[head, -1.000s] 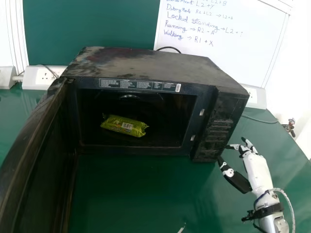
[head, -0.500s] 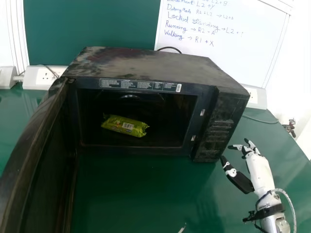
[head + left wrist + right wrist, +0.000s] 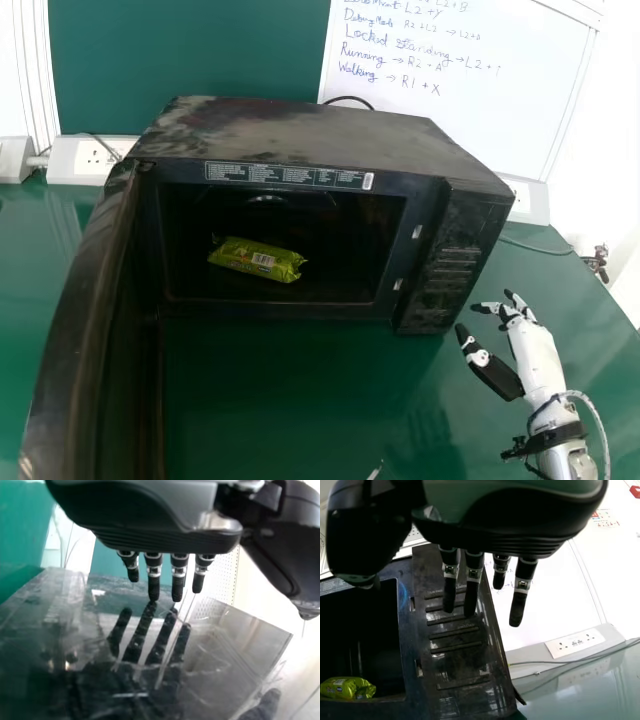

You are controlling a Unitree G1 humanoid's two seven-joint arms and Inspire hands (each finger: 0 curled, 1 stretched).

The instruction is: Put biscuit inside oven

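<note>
Judging by what I can see, the main part of my job is done: the green biscuit packet [image 3: 256, 259] lies on its side inside the oven [image 3: 330, 130], on the cavity floor and behind the front frame, with nothing of mine holding it. The door [image 3: 90, 300] stands open on my left, so if I am meant to leave the oven closed, swinging it shut is what remains. My left hand [image 3: 150, 535] has its fingers straight and apart, clamped on nothing, before a glossy panel [image 3: 215, 655] that I take to be the door; I cannot tell whether my fingertips touch it. My right hand [image 3: 535, 350] is open too, empty, its fingers extended near the control panel [image 3: 450, 270]. The packet looks to be well within the opening, so I expect the door would clear it; a steady push should suffice, though too hard a shove could shift the oven
</note>
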